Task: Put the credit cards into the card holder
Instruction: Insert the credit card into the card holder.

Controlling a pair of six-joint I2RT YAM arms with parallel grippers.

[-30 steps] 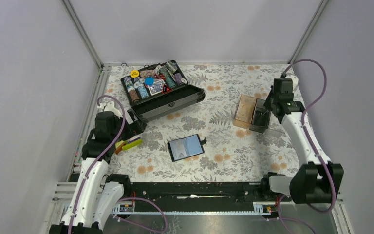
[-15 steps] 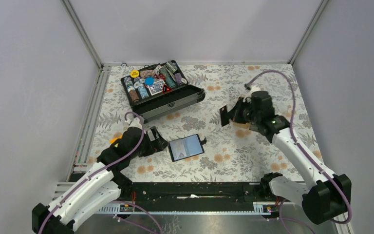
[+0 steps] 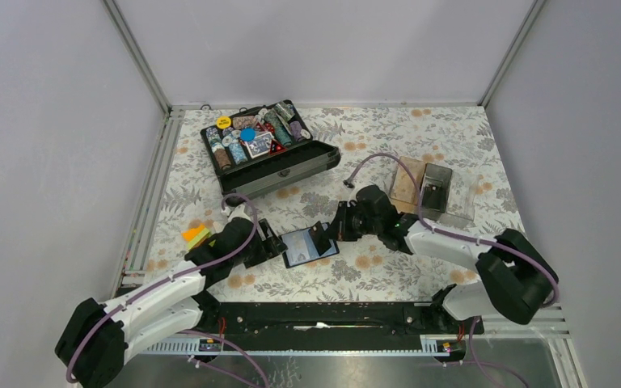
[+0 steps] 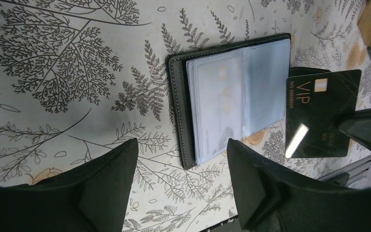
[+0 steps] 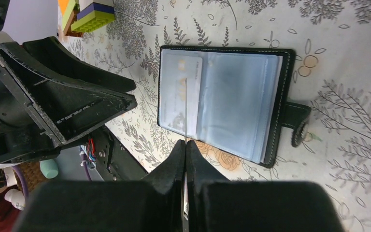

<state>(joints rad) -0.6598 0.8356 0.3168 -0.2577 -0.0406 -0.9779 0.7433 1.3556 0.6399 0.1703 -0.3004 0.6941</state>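
A dark card (image 4: 319, 113) is pinched by the right hand (image 5: 185, 145) over the open card holder (image 3: 309, 245), apparently for pocketing, the left hand (image 4: 179, 154) spread alongside.

Bright even light, soft shadows. Glare streak on dark credit card (image 4: 321, 113) just right of left gripper (image 4: 181, 145).

Floral tablecloth (image 3: 420, 129) over the whole table, grey walls (image 3: 48, 121) on three sides. Back left: open black chip case (image 3: 295, 171), sitting at an angle and packed with poker chips (image 3: 234, 149). A blue chip (image 3: 247, 134) and a yellow one (image 3: 223, 122) lie on top. Far right: tan box (image 3: 406, 182) touching a dark box (image 3: 435, 190). Clear tray (image 3: 462, 206) is right there too; can't tell if the dark box is inside it. Left edge: small pile of blocks (image 3: 196, 235), orange and lime. Right wrist view shows the lime brick (image 5: 94, 20) with a purple layer on top.
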